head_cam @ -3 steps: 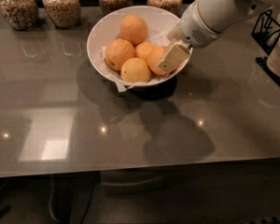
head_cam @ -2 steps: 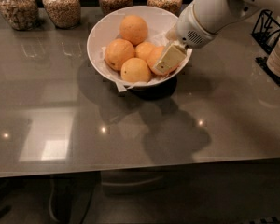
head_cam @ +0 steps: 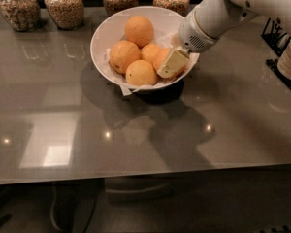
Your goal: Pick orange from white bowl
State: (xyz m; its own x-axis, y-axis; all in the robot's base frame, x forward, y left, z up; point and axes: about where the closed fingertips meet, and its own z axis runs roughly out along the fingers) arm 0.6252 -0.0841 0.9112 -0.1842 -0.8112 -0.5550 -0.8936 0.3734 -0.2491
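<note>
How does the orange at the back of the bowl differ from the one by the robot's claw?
The back orange lies at the white bowl's far side; the right orange lies near its right rim. The back orange shows whole; the right orange is partly hidden by the gripper, down inside the bowl. Both are round and orange.
</note>
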